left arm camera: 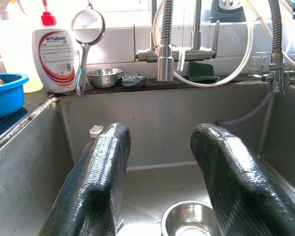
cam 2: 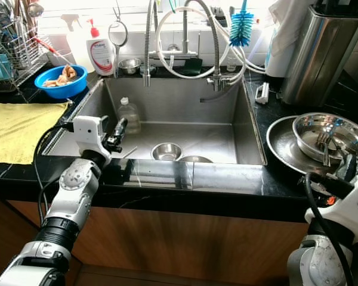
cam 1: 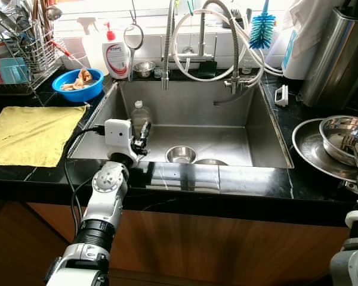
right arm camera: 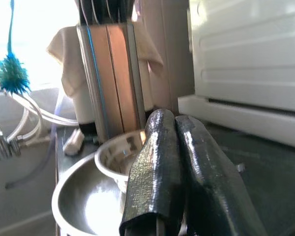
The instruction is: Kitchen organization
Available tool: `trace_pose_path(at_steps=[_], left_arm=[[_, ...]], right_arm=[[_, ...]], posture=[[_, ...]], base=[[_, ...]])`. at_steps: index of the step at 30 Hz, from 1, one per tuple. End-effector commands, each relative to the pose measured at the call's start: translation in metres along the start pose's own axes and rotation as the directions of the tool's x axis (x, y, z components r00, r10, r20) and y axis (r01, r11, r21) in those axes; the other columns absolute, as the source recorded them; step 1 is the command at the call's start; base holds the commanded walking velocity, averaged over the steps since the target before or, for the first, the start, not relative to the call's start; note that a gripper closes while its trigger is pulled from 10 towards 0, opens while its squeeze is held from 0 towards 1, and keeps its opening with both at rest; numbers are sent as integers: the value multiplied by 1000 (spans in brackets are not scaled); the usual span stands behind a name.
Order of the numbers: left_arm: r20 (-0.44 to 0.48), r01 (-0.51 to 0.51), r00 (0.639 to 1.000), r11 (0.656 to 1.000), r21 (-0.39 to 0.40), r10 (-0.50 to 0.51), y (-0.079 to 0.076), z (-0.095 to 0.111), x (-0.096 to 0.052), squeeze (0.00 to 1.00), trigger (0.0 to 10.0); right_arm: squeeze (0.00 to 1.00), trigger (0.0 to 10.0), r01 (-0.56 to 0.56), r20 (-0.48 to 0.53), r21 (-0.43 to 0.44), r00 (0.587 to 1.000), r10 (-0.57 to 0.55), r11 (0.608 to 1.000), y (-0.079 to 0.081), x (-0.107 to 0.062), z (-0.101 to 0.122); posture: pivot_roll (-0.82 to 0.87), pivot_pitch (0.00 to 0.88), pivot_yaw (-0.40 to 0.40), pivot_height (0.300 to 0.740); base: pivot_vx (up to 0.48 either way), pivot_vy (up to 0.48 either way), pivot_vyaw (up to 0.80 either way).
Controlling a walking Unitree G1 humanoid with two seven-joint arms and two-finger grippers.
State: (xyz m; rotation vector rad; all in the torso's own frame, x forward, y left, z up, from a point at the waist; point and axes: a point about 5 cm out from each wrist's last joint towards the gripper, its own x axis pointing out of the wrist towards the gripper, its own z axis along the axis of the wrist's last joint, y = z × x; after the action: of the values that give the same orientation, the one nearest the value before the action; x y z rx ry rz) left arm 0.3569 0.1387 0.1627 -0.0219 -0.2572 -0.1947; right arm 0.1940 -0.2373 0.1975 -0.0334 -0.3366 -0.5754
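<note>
Two grippers we record; left gripper [left arm camera: 157, 187] hangs over the near left edge of the sink [cam 1: 259, 128], fingers spread apart, empty; right gripper [right arm camera: 174, 162] sits by the steel bowl [cam 1: 345, 136] on the large steel plate [cam 1: 307, 146] on the right counter, fingers pressed together, empty; in the basin we note a plastic bottle [cam 1: 141, 115] and a small steel bowl [cam 1: 181, 154].

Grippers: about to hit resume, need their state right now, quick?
Left gripper: open, empty, over the sink's front edge.
Right gripper: closed, holding nothing, beside the steel bowl.
</note>
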Motion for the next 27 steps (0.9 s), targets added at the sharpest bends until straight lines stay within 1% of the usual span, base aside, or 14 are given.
trace_pose_path(at_steps=[1,4,9,10,14,16,17,18,22,23,25,27], left_arm=[[18,-3,1000,1000,22,3,4,6,2,0,10000],[19,-5,1000,1000,20,4,4,6,3,0,10000],[20,-6,1000,1000,19,6,4,7,3,0,10000],[20,-8,1000,1000,18,7,4,6,3,0,10000],[19,-11,1000,1000,16,10,4,6,3,0,10000],[19,-11,1000,1000,16,11,4,6,3,0,10000],[17,-14,1000,1000,14,14,5,6,3,0,10000],[17,-15,1000,1000,14,15,5,6,3,0,10000],[16,-17,1000,1000,12,16,5,6,3,0,10000],[16,-17,1000,1000,12,16,5,6,3,0,10000],[15,-17,1000,1000,10,16,4,5,3,0,10000],[14,-17,1000,1000,10,17,4,5,3,0,10000]], right_arm=[[0,10000,-23,42,5,999,23,1000,4,1,11],[0,10000,-43,87,-2,995,43,999,9,6,22],[0,10000,-52,114,7,992,51,999,11,9,29],[0,10000,-81,122,25,989,77,996,15,10,32],[0,10000,-135,144,59,982,126,989,23,12,39],[0,10000,-143,148,63,980,133,988,24,12,40],[0,10000,-231,156,98,964,214,968,34,12,46],[0,10000,-289,157,119,950,270,950,40,11,48],[0,10000,-410,145,174,910,388,896,53,6,49],[0,10000,-410,145,174,910,388,896,53,6,49],[0,10000,-505,121,203,863,490,839,63,-2,45],[0,10000,-564,101,220,825,556,796,70,-7,42]], posture=[[-107,0,62,740],[-108,0,62,740],[-109,0,61,740],[-108,0,61,740],[-107,0,60,740],[-108,0,60,740],[-108,0,60,740],[-108,0,60,740],[-111,0,58,740],[-111,0,58,740],[-109,0,56,740],[-108,0,56,740]], base=[[0,0,0],[0,0,0],[0,0,0],[0,0,0],[0,0,0],[0,0,0],[0,0,0],[0,0,0],[0,0,0],[0,0,0],[0,0,0],[0,0,0]])
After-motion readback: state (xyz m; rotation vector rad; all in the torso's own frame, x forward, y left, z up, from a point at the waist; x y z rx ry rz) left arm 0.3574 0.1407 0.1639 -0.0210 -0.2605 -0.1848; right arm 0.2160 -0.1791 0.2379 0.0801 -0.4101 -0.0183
